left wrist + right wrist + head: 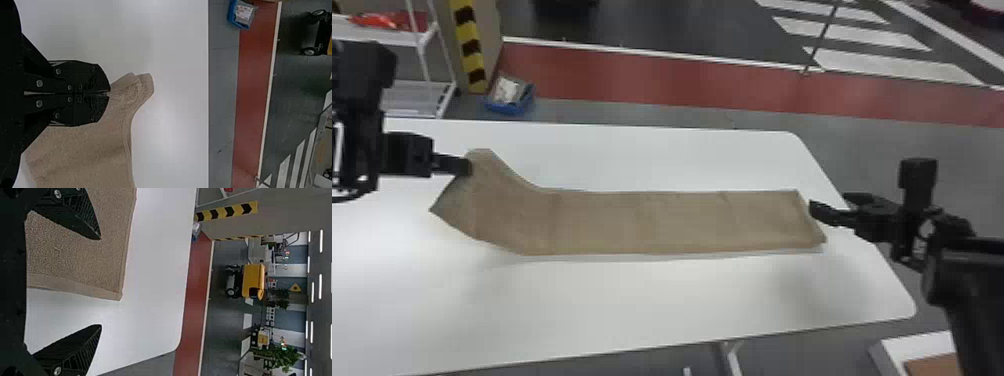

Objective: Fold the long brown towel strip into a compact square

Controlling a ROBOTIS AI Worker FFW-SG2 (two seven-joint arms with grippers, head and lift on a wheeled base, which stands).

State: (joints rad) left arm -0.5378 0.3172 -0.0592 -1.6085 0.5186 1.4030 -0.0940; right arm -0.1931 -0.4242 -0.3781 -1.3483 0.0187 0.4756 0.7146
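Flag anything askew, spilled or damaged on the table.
Towel strip is skewed: its left end angles toward the far side of the table, pinched by the left gripper. The rest lies fairly straight. No spill or damage visible.

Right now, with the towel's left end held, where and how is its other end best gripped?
Probably midway along the towel's right short edge, with the right gripper coming in from the right and pinching the hem. That end lies flat and straight, and the open fingers straddle the edge, one over cloth, one beyond.
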